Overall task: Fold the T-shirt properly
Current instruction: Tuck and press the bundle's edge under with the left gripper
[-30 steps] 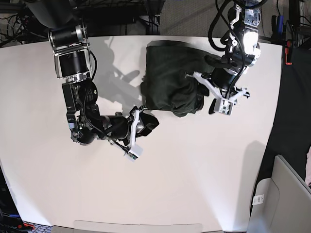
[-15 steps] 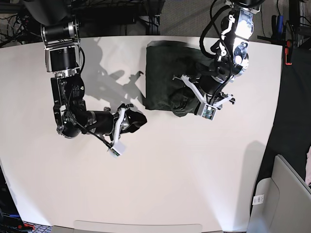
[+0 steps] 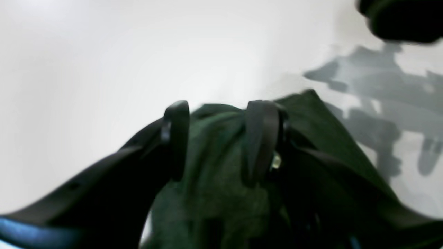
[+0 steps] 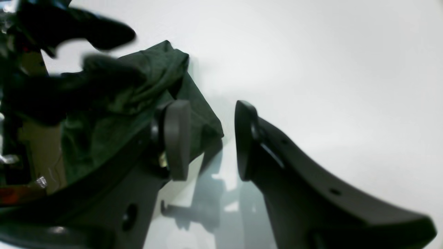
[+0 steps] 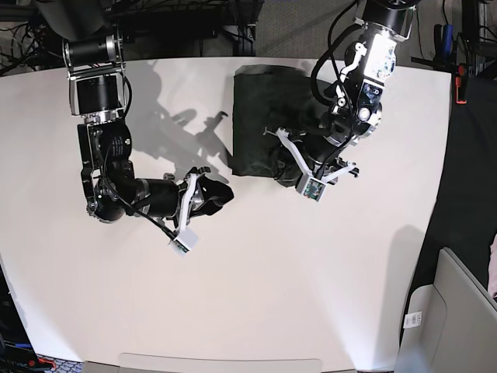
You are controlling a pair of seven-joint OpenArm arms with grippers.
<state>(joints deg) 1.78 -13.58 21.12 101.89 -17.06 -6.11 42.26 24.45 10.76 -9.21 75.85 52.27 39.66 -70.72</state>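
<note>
The T-shirt [image 5: 260, 109] lies as a dark olive-green folded bundle at the back middle of the white table [image 5: 311, 272], with its right lower part bunched. My left gripper [image 5: 289, 165] is above that bunched edge. In the left wrist view its jaws stand apart [image 3: 218, 138], with green fabric [image 3: 214, 180] lying under the fingers [image 3: 176, 138]. My right gripper [image 5: 221, 194] is open and empty above the table, to the left of and below the shirt's lower left corner. In the right wrist view [image 4: 211, 138] the shirt [image 4: 138, 90] is just beyond its left finger.
A grey bin [image 5: 454, 311] stands off the table's front right corner. Cables and a dark frame run along the back edge. A red object [image 5: 460, 81] sits at the right edge. Arm shadows fall on the table left of the shirt.
My left gripper has moved left and down over the shirt, and the bunched fabric has stayed in place. My right gripper has drawn back to the left, away from the shirt's lower corner.
</note>
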